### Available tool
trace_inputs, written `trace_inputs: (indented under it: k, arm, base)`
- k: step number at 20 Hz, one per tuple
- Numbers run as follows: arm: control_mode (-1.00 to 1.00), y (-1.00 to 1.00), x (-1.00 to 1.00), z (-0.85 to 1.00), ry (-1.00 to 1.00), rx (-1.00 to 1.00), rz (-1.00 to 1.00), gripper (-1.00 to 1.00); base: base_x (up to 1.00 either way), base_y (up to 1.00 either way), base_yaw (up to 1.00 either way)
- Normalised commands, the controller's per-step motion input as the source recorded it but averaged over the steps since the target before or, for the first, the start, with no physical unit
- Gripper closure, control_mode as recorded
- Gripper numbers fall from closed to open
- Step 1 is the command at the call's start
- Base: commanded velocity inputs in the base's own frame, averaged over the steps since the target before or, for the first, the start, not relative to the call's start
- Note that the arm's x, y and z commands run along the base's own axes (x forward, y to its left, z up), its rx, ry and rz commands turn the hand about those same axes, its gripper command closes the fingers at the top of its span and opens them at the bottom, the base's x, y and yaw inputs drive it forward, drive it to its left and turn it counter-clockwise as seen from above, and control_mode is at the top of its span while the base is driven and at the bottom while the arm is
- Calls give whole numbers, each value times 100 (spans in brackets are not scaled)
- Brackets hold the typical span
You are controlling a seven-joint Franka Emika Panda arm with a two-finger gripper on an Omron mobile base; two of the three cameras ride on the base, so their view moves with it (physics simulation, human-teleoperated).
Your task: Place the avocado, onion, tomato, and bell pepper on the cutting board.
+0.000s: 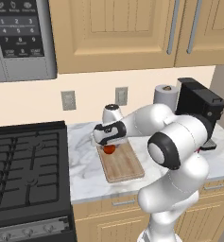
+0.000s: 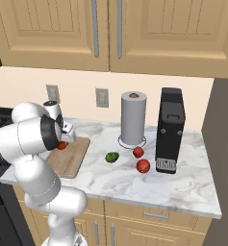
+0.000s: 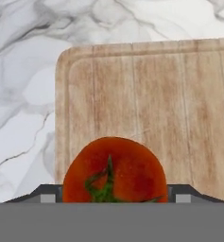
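Note:
A red tomato [image 3: 114, 170] with a green stem sits low on the far end of the wooden cutting board [image 3: 146, 94]. My gripper [image 3: 114, 196] straddles the tomato, one fingertip close on each side; whether they still press on it is unclear. From the base the tomato [image 1: 109, 149] shows under the hand [image 1: 109, 133] on the cutting board [image 1: 125, 168]. The green avocado [image 2: 112, 156] lies on the marble right of the board [image 2: 69, 161]. Two reddish balls [image 2: 138, 152] [image 2: 143, 166] lie further right; which is the onion and which the bell pepper I cannot tell.
A paper towel roll [image 2: 133, 117] and a black coffee machine [image 2: 171, 129] stand at the back of the counter. The stove [image 1: 23, 165] borders the counter on the left. Wall cabinets hang overhead.

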Motion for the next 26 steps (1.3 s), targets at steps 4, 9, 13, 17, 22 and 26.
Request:
trace_inputs:
  k: [4, 9, 13, 17, 22, 26]
  arm:
    - [-100, 0, -3, 0, -3, 0, 0, -100]
    - [-100, 0, -8, 0, -10, 0, 0, -100]
    - [-100, -8, -16, 5, -14, -2, 0, -100]
    - [-100, -13, -25, 46, -22, -1, -1, -100]
    - [-100, -27, -47, 81, -16, 0, -7, -100]
    - [-100, -40, -62, 79, -12, 0, -12, -100]
  base:
    - [0, 0, 0]
    - [0, 0, 0]
    - [0, 0, 0]
    - [0, 0, 0]
    - [0, 0, 0]
    - [0, 0, 0]
